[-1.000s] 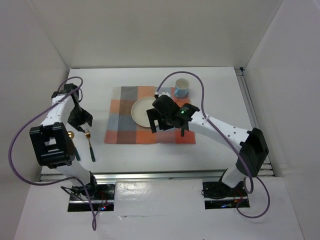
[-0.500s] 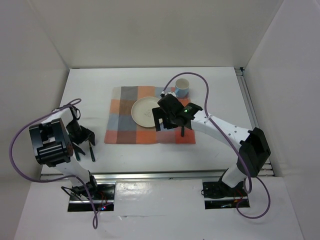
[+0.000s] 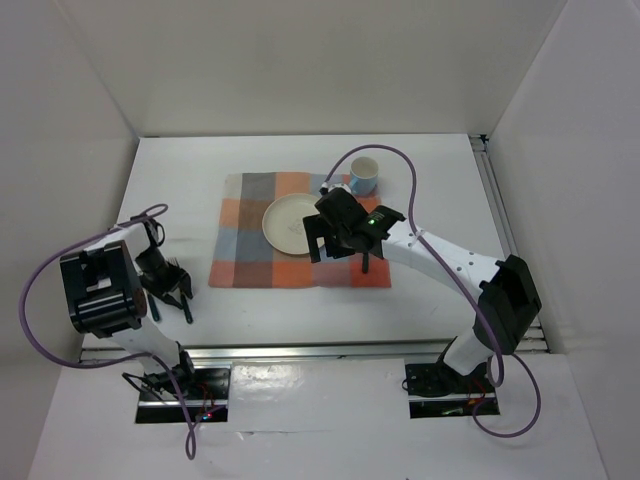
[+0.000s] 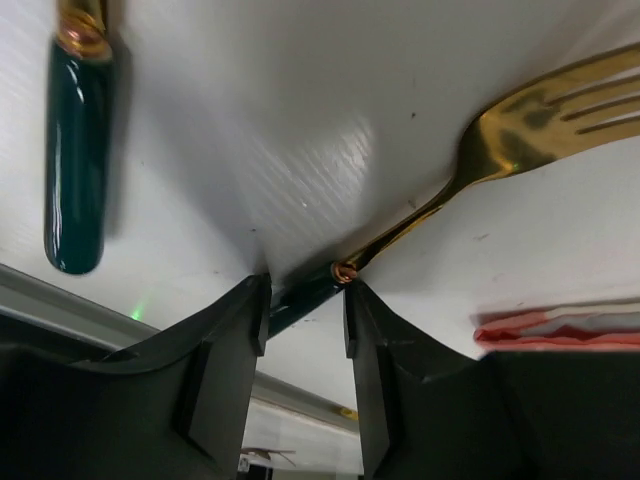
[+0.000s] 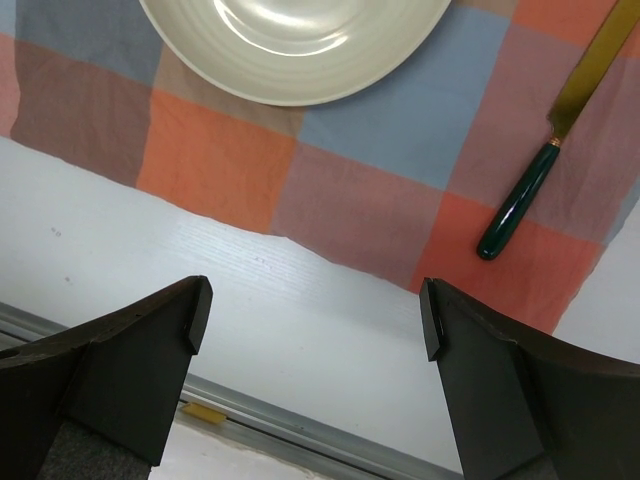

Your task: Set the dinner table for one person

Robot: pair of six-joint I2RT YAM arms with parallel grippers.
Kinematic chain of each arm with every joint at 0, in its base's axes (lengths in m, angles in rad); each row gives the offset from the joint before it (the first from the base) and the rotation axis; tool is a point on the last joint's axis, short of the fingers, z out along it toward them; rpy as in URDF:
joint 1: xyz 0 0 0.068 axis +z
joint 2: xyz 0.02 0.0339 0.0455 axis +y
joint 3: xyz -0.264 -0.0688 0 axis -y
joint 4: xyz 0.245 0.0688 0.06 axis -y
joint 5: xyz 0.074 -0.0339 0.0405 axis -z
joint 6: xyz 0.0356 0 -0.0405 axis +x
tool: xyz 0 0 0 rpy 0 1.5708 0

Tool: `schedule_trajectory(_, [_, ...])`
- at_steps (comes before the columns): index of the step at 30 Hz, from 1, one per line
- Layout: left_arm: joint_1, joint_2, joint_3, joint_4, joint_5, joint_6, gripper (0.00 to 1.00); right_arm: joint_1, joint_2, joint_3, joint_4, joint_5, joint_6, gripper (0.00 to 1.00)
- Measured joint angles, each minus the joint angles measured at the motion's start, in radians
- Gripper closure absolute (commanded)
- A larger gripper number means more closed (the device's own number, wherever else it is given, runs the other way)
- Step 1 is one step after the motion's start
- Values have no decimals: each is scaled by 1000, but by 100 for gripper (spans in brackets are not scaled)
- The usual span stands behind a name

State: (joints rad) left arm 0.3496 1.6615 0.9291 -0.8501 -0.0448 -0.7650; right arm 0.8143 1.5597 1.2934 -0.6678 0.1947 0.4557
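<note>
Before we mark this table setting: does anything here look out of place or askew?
Yes. The fork and a second green-handled utensil lie on the bare table, left of the mat, not beside the plate. The knife is on the mat, but slightly slanted against its checks.

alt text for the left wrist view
Two black fingers of the left gripper straddle the dark green handle of a gold fork lying on the white tabletop, tines toward the upper right. A second green-handled gold utensil lies at upper left; the edge of an orange cloth mat shows at lower right.
</note>
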Motion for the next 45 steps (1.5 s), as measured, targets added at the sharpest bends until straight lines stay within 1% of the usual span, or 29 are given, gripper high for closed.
schedule_trajectory(1, [0,4,-4,-7,16,0,53,0,0,0,0,0,0,1])
schedule_trajectory(2, [0,4,-9,-9,28,-2,62,0,0,0,0,0,-1,1])
schedule_trajectory(4, [0,5,-18,0,56,-2,72,0,0,0,0,0,-1,1])
schedule_trajectory(5, [0,4,-20,2,65,1,84,0,0,0,0,1,-1,1])
schedule_trajectory(8, [1,4,-18,0,68,2,100,0,0,0,0,6,-1,1])
schedule_trajectory(12, [-18,2,11,-14,43,9,100,-1,0,1,-1,22,-2,1])
schedule_trajectory(15, [-95,-3,121,-42,-5,34,100,-5,0,1,-2,34,-5,1])
schedule_trajectory(18, [-233,-2,306,-60,-64,67,100,-8,0,3,-4,42,-7,1])
schedule_trajectory(21, [-396,40,503,-85,-139,88,100,-14,0,3,-6,52,-8,1])
schedule_trajectory(23, [-498,99,607,-98,-175,99,100,-18,0,3,-6,58,-8,1])
schedule_trajectory(26, [-602,217,705,-132,-199,105,100,-22,0,4,-8,63,-8,1])
schedule_trajectory(28, [-633,302,733,-146,-207,106,100,-24,0,4,-10,65,-8,1])
schedule_trajectory(32, [-640,445,764,-184,-224,103,100,-29,0,4,-16,73,-8,1])
schedule_trajectory(36, [-639,518,786,-204,-249,103,100,-30,0,4,-23,81,-8,1])
schedule_trajectory(37, [-638,528,795,-211,-255,103,94,-30,0,4,-24,82,-8,1])
schedule_trajectory(38, [-638,534,804,-220,-262,103,84,-30,0,4,-25,82,-8,1])
schedule_trajectory(39, [-638,542,818,-230,-272,103,71,-30,0,4,-25,82,-8,1])
schedule_trajectory(40, [-639,549,829,-237,-281,103,54,-30,0,4,-26,83,-8,1])
schedule_trajectory(42, [-643,562,846,-248,-300,101,45,-30,0,4,-26,83,-8,1])
schedule_trajectory(43, [-644,563,846,-248,-306,103,37,-30,0,5,-27,83,-8,1])
schedule_trajectory(45, [-649,560,849,-261,-314,104,34,-30,0,5,-27,83,-9,1])
